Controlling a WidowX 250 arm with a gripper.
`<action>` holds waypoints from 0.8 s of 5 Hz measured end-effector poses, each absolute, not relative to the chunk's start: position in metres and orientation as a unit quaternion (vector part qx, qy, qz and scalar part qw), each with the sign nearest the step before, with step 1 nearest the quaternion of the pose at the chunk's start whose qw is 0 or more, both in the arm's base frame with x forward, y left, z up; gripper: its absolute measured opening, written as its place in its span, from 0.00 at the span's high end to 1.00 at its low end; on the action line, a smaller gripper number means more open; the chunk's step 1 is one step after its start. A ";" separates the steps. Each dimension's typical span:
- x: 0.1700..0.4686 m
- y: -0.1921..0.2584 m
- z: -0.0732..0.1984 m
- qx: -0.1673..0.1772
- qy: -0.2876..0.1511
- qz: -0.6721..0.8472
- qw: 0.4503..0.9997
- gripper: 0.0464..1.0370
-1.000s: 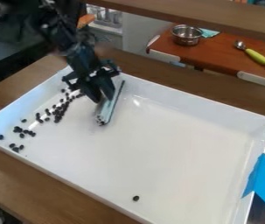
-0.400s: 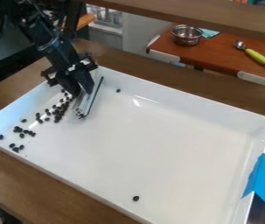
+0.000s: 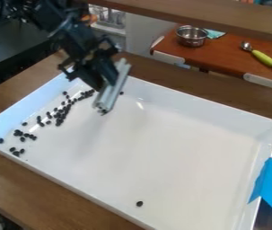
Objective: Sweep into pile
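The black gripper (image 3: pixel 106 84) hangs over the back left part of the white tray, shut on a grey bar-shaped sweeping tool (image 3: pixel 112 87). The tool is tilted and looks lifted off the tray floor. Left of it, dark beans (image 3: pixel 60 116) form a loose band along the tray's left side, from near the gripper down to the front left corner. One bean (image 3: pixel 121 93) lies just right of the tool by the back wall. Another single bean (image 3: pixel 139 204) rests near the front edge.
The white tray (image 3: pixel 180 96) stands on a brown wooden table (image 3: pixel 54 193). Blue tape (image 3: pixel 271 188) hangs over its right rim. Behind are a metal bowl (image 3: pixel 192 36) and a green-handled spoon (image 3: pixel 262 57) on a reddish-brown surface, and a wooden beam (image 3: pixel 192 18) crosses above.
The gripper first moved left with the tool, then back right and up off the tray floor. More beans now show near the back left, where the arm was, and one appears by the back wall.
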State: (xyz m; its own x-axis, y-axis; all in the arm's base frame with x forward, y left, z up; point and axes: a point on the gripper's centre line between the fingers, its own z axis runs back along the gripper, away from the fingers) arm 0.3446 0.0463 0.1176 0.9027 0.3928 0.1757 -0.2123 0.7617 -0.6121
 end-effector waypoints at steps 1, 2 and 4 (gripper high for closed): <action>0.324 -0.002 0.128 -0.319 -0.148 0.124 0.928 0.71; 0.308 -0.054 0.116 -0.313 -0.145 0.091 0.934 0.71; 0.285 -0.116 0.083 -0.286 -0.157 0.049 0.944 0.71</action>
